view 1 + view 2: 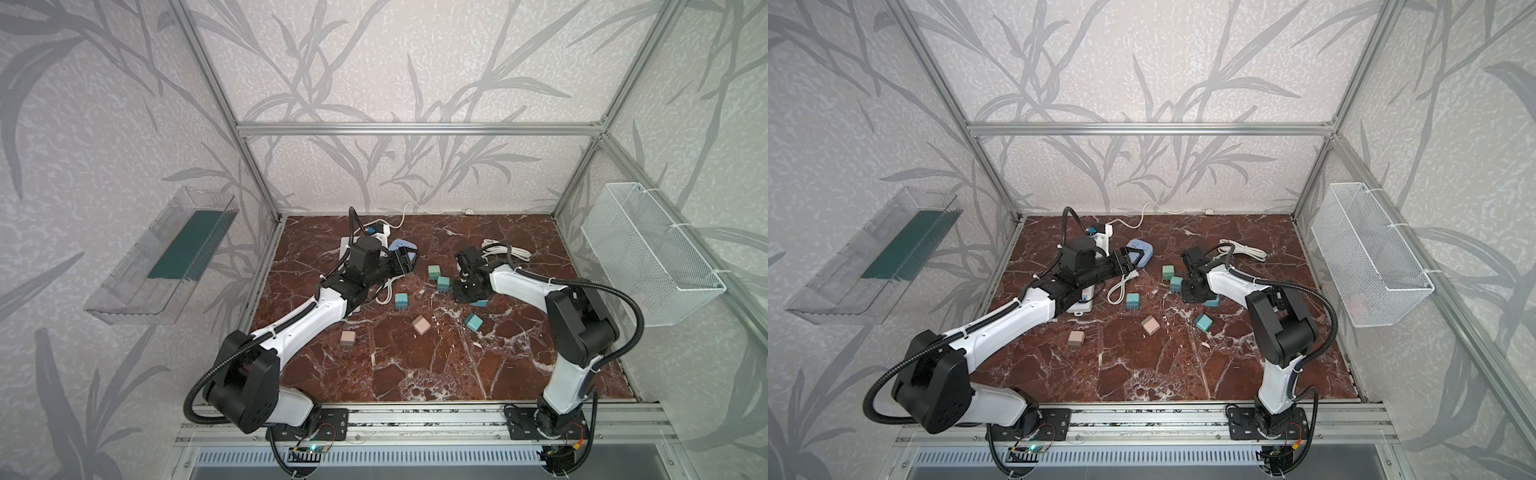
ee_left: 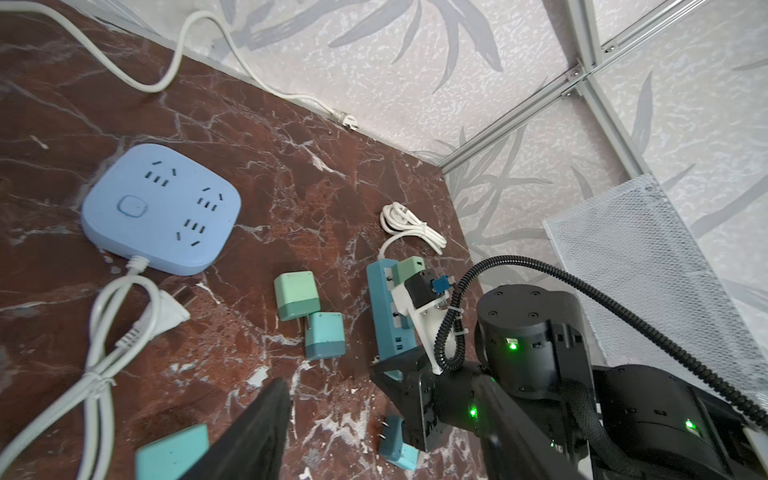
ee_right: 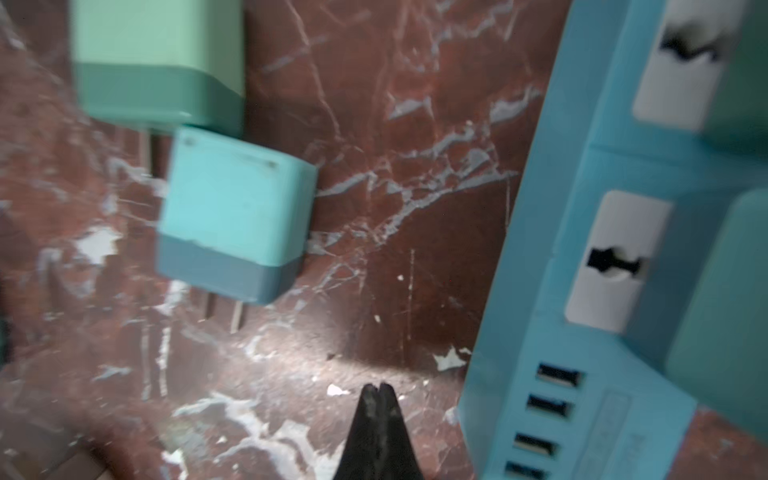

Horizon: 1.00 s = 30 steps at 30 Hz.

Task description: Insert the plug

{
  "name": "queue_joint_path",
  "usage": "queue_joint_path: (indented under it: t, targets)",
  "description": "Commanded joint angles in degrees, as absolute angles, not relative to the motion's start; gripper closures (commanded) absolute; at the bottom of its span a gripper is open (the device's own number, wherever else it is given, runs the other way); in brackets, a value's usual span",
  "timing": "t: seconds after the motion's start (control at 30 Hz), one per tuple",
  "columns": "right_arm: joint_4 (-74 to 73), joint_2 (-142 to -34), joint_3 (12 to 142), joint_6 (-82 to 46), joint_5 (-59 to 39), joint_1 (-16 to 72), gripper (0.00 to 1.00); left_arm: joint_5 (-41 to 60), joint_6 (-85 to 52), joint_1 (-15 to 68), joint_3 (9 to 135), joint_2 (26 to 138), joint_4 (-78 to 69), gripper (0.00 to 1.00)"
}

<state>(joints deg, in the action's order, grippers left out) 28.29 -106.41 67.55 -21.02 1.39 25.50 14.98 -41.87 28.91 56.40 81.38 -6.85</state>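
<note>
Pressed tip to tip at the bottom edge of the right wrist view, the right gripper (image 3: 379,392) is seen shut and empty, close over the marble table (image 3: 395,166). Up and left of it, in the middle left of that frame, the teal plug (image 3: 232,208) is laid on its side, prongs toward the lower edge, its top touching a mint plug (image 3: 158,62). Along the right edge the teal power strip (image 3: 602,291) is shown, with free sockets. In a top view the left gripper (image 1: 1130,259) is found left of centre over the blue socket hub (image 1: 1142,248), jaws apart and nothing between them. Nothing can be gripped until the right jaws are parted. The mint plug could be knocked by a finger, and the unheld strip could be shoved aside if the prongs are pressed in off-line.
</note>
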Motion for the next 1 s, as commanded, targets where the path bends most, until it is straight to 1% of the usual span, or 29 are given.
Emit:
queue_joint_path:
  t: [0.0, 0.1, 0.43, 0.57, 0.73, 0.83, 0.97]
  targets:
    - [29.3, -106.4, 69.7, -21.2, 1.9, 24.0, 1.00, 10.3, -38.4, 28.5, 57.7, 81.2, -2.9, 0.29]
    - [29.3, -106.7, 69.1, -20.5, 2.9, 22.2, 1.00, 8.5, -37.2, 28.2, 58.4, 82.6, -0.7, 0.29]
    - [31.0, -106.4, 69.4, -16.9, 5.7, 15.9, 1.00, 7.4, -35.0, 28.1, 60.0, 87.1, 2.0, 0.29]
    - [31.8, -106.2, 69.9, -16.3, 7.0, 14.2, 0.97, 6.5, -34.1, 28.1, 60.4, 87.7, 2.8, 0.28]
    - [32.3, -103.0, 69.6, -15.4, 6.8, 14.2, 0.88, 4.2, -33.4, 28.1, 60.9, 88.4, 3.5, 0.28]
    - [32.6, -101.2, 69.0, -14.7, 6.9, 14.0, 0.76, 2.8, -33.0, 27.8, 62.3, 90.3, 4.2, 0.26]
    - [32.4, -99.3, 69.2, -14.1, 2.3, 14.3, 0.59, 0.2, -30.7, 27.4, 66.5, 95.8, 6.8, 0.23]
